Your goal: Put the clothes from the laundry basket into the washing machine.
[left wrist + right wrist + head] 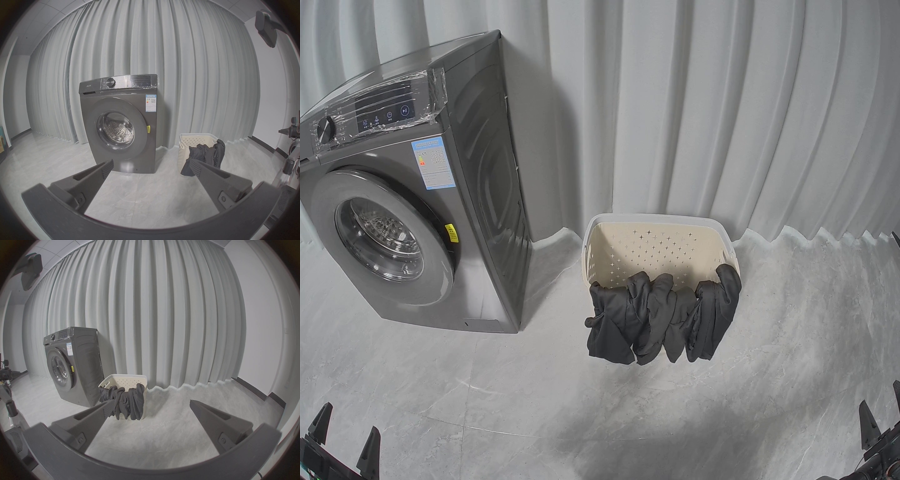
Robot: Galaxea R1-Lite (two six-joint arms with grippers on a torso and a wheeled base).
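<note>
A cream laundry basket stands on the floor by the curtain, with dark grey clothes draped over its near rim. To its left is a grey front-loading washing machine with its round door closed. The same machine, basket and clothes show ahead in the left wrist view. My left gripper is open and holds nothing, low at the near left. My right gripper is open too, at the near right, with basket and clothes ahead.
White pleated curtain runs behind the machine and basket. Pale marble-look floor lies open between my grippers and both objects. A white wall with a dark skirting strip stands off to the right.
</note>
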